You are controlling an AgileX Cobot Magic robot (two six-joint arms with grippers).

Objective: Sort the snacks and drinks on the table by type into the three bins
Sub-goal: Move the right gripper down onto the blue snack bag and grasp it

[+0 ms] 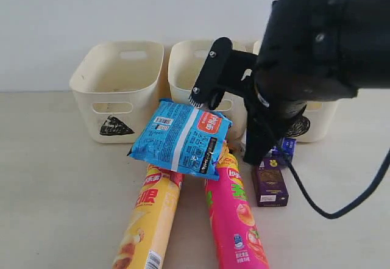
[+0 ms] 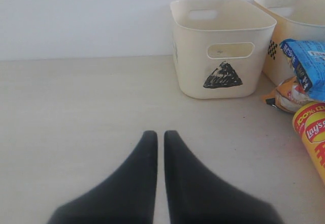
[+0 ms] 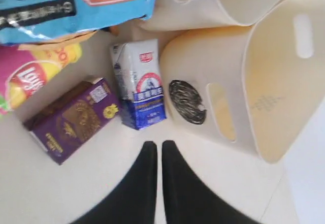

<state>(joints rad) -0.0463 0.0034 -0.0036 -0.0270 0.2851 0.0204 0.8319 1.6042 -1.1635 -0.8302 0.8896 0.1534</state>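
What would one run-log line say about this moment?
left gripper: shut, empty | right gripper: shut, empty, near white-blue small carton | dark purple small carton: lying on pale beige table

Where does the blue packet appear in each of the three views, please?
Exterior view: the blue packet lies at centre, in front of the middle bin.
Left wrist view: the blue packet is cut off at the frame edge, in front of the middle bin.
Right wrist view: the blue packet fills a corner, beside the middle bin.
Shared landmark: the middle bin.
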